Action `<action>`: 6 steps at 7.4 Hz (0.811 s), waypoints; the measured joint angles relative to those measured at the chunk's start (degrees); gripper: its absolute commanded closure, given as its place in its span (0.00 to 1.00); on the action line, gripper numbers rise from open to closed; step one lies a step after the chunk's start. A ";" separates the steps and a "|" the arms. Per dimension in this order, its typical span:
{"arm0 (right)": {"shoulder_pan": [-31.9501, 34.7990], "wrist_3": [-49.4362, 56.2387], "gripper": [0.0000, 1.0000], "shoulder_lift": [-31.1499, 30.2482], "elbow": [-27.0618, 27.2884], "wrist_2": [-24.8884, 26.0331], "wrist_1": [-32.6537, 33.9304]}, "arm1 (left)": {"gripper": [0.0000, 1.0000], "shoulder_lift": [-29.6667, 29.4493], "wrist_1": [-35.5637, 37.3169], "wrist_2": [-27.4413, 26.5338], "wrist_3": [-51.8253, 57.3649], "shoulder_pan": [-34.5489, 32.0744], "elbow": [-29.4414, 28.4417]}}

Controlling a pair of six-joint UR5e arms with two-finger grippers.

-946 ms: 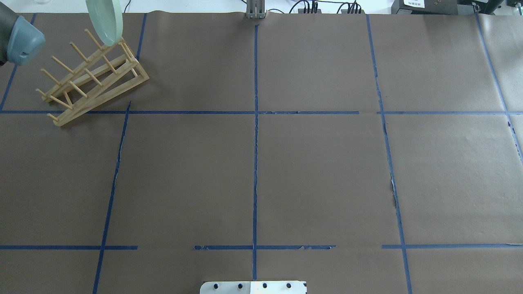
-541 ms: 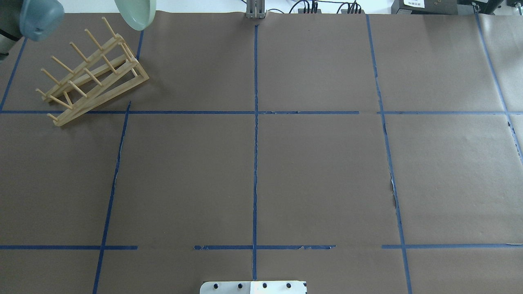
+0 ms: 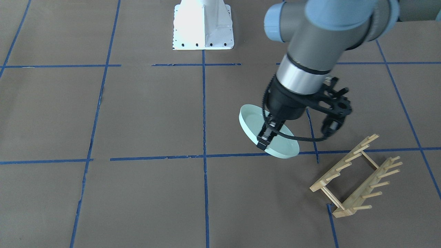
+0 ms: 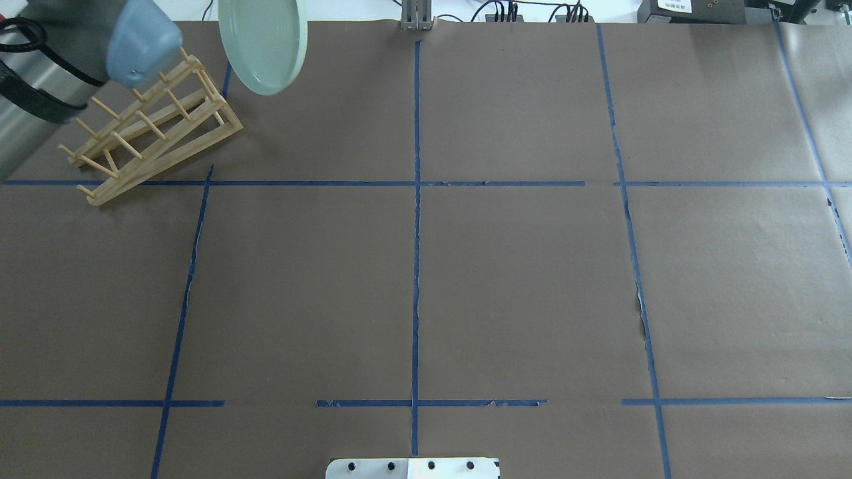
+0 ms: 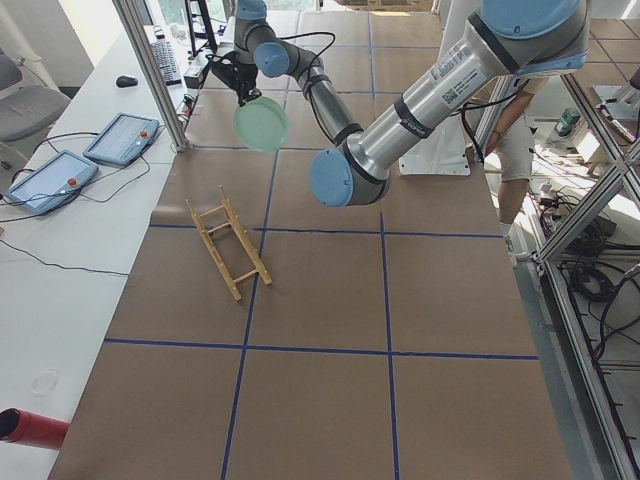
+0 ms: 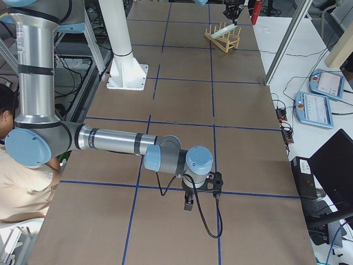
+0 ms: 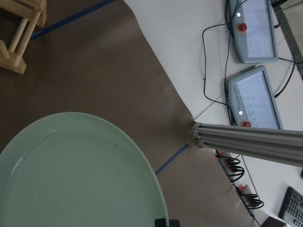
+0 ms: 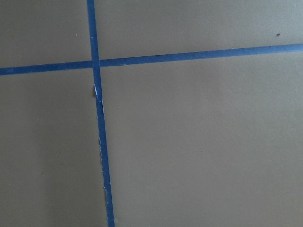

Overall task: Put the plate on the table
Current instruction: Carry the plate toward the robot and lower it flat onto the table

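Since a moment ago the round pale mint-green plate (image 4: pixel 263 43) has swung toward the robot's right, clear of the one light wooden peg rack (image 4: pixel 153 126). It hangs tilted above the brown taped table (image 4: pixel 519 279), its rim pinched by the down-pointing left gripper (image 3: pixel 264 143). Well apart, the right gripper (image 6: pixel 188 208) hovers low; I cannot tell how its jaws stand.

- desk (image 3: pixel 148 113): flat brown paper, blue tape squares
- plate (image 3: pixel 249 122): round, pale mint green, tilted, up off the desk, rim pinched by left gripper (image 3: pixel 264 144)
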State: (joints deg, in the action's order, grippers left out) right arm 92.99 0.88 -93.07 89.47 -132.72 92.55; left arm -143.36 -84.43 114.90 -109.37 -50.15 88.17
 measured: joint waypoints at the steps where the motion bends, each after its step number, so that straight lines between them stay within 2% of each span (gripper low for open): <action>1: 0.00 0.00 0.00 0.00 0.00 0.00 0.00 | 1.00 -0.65 7.00 -2.55 2.06 5.14 -2.08; 3: 0.00 0.00 0.00 0.00 0.00 0.00 0.00 | 1.00 -0.66 15.27 -4.53 6.20 12.46 -7.69; 5: 0.00 0.00 0.00 0.00 0.00 0.00 0.00 | 1.00 0.24 16.93 -5.18 8.33 16.37 -10.07; 6: 0.00 0.00 0.00 0.00 0.00 0.00 0.00 | 0.01 0.87 16.83 -6.16 8.72 18.05 -10.55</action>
State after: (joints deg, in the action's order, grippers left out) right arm 92.99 0.88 -93.07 89.47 -132.72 92.55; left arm -142.48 -67.60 108.75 -100.64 -32.10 77.63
